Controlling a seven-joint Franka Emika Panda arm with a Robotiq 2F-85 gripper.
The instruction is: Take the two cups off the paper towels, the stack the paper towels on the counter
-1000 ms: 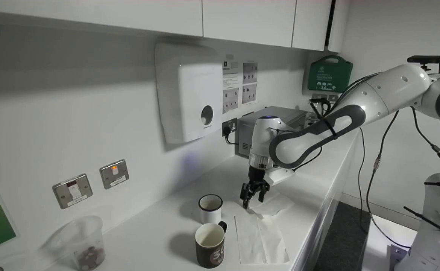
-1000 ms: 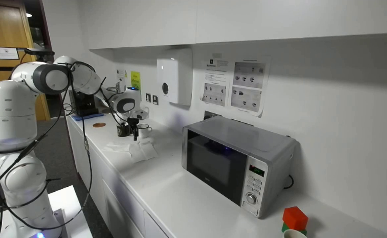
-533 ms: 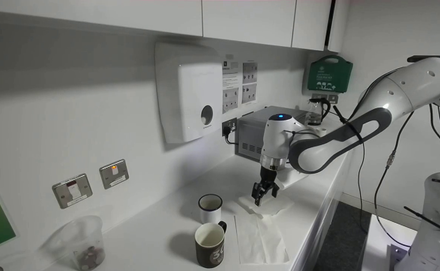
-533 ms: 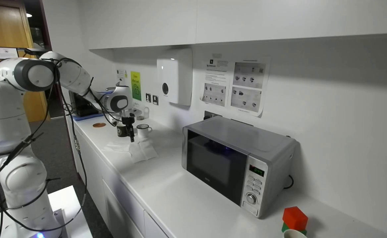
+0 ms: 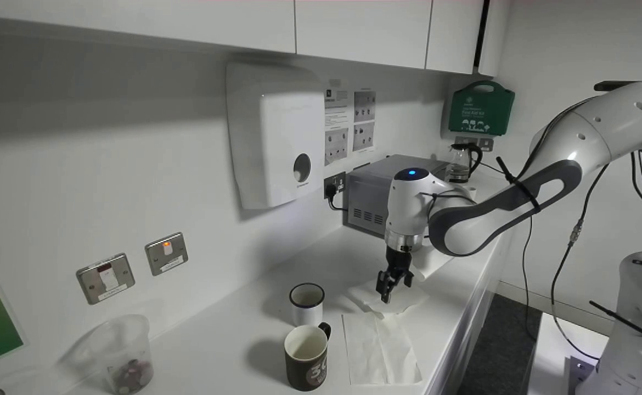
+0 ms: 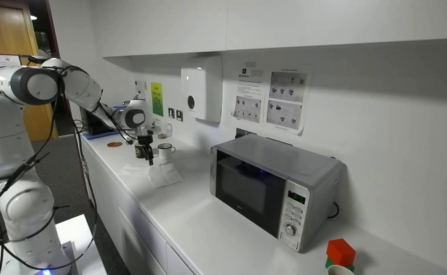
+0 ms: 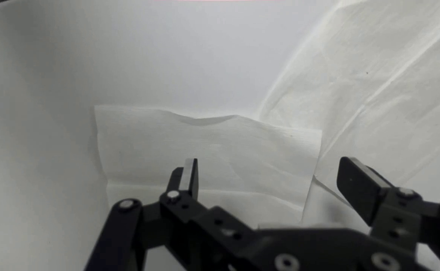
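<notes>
The hand [image 7: 270,161], spread wide with nothing between its jaws, hangs over the rumpled paper towel [image 7: 212,152], the one nearer the microwave [image 6: 261,179]. Paper that thin might make it skid or butt the table [image 6: 196,214], I'd guess, and a pull could drag the seemingly overlapped creased paper towel [image 5: 384,354], farther from the microwave, over the table's close front edge. Off the paper, away from the microwave, stand the black printed mug [image 5: 305,362] and white dark-rimmed mug [image 5: 307,314], so freer room lies on the microwave's side.
</notes>
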